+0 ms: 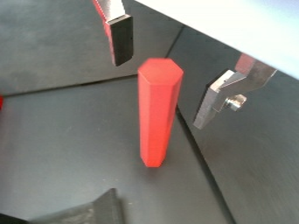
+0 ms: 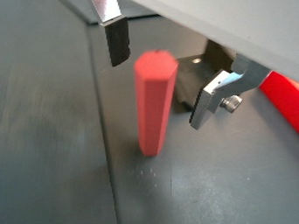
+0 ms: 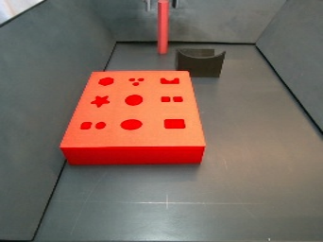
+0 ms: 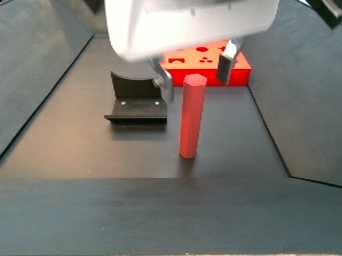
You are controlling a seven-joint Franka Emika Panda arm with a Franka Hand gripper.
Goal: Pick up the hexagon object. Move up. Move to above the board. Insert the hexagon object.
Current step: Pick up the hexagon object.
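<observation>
The hexagon object (image 1: 156,112) is a tall red-pink prism standing upright on the dark floor; it also shows in a wrist view (image 2: 156,101) and in both side views (image 3: 164,30) (image 4: 193,120). My gripper (image 1: 170,74) hangs above it, open, with one finger (image 1: 119,39) on each side of its top and clear gaps to both; it also shows in a wrist view (image 2: 163,74). In a side view the gripper (image 4: 194,68) sits just over the rod's top. The board (image 3: 132,118), flat bright red with shape cutouts, lies apart from the rod and also shows in a side view (image 4: 207,65).
The dark fixture (image 3: 199,60) stands on the floor beside the rod in a side view (image 4: 135,100). Grey walls (image 3: 63,47) enclose the floor on all sides.
</observation>
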